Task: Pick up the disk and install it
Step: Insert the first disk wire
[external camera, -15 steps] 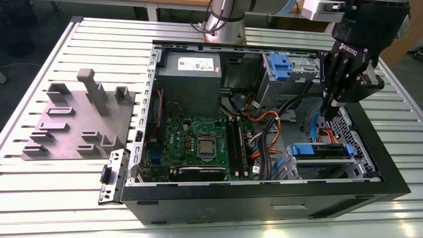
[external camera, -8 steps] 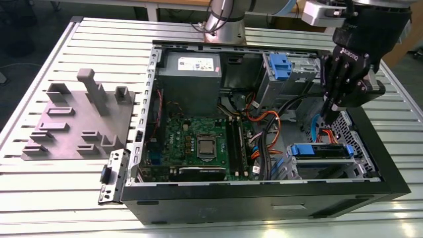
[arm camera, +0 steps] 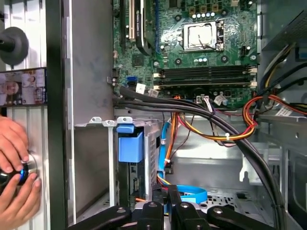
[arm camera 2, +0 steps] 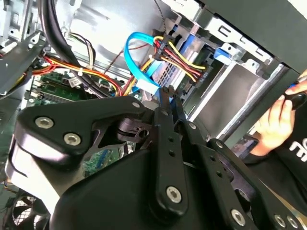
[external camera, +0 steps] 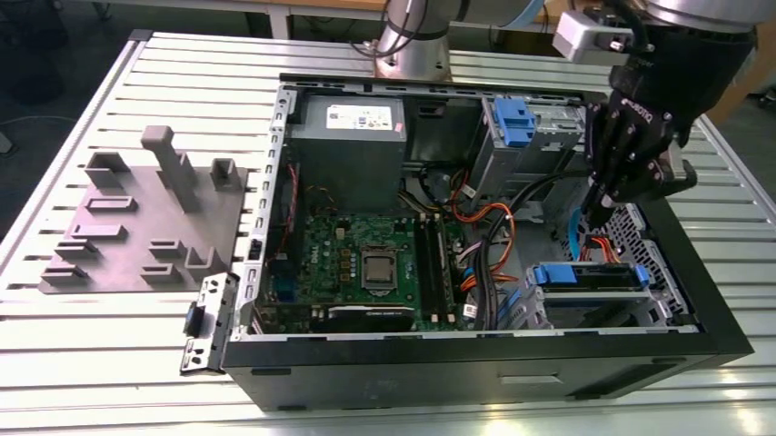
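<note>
**Tech:** Start with your gripper. What is it doing?

**Arm:** My gripper [external camera: 597, 211] hangs inside the open computer case [external camera: 485, 368], close to the wall on the exterior view's right. In the second wrist view the fingers [arm camera 2: 164, 103] lie close together, most likely with something thin between them. So I am probably holding something.

**Tech:** Why hold it there?

**Arm:** My guess is that the spot keeps me over the drive cage [arm camera: 156, 143] without pressing into the wiring. The blue data cable [arm camera 2: 136, 48] and the red-and-yellow power leads [arm camera 2: 184, 60] loop just past my fingertips.

**Tech:** And the disk?

**Arm:** The disk [external camera: 588, 275] sits in that cage, in the case's near corner on the exterior view's right, just below my fingertips. To me it looks seated, though I cannot tell if it is fully home.

**Tech:** How does it look?

**Arm:** Mostly I see its blue plastic end, a square tab with a lip on top, plus a thin dark edge running down into the cage in the first wrist view. The label face is turned away from me.

**Tech:** Anything further out?

**Arm:** The motherboard [external camera: 363, 263] covers part of the case floor. A second blue clip [external camera: 515, 123] sits in the bay at the far wall. Outside, the grey moulded plate [external camera: 145, 227] lies on the slatted table [external camera: 73, 363], beside the case. A person's hand [arm camera: 14, 182] rests on a knob beyond the case wall nearest the cage.
</note>
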`<move>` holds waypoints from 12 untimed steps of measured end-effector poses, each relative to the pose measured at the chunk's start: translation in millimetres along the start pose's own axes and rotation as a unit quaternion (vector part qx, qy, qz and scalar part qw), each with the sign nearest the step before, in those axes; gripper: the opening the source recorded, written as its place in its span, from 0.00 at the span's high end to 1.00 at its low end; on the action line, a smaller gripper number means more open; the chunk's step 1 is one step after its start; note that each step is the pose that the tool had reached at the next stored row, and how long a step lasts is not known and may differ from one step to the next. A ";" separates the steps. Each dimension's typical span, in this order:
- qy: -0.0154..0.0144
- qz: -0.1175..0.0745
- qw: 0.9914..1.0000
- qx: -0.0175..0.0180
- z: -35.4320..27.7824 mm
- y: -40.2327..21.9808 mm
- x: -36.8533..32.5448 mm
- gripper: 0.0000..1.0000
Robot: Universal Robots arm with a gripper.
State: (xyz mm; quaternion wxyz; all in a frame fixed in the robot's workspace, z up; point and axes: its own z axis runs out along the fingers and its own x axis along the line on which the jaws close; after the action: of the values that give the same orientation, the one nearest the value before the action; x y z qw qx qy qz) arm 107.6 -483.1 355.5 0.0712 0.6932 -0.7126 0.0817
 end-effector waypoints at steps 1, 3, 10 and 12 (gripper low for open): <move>-0.001 0.000 1.000 0.000 1.2 0.1 2.4 0.84; -0.002 0.000 1.000 0.000 1.9 0.1 4.2 0.84; -0.002 0.000 1.000 0.000 1.8 0.0 4.2 0.84; -0.002 0.000 1.000 0.000 1.9 0.0 4.6 0.84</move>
State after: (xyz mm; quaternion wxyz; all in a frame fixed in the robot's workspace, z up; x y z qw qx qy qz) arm 107.5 -488.0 354.7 0.0699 0.6934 -0.7127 0.0805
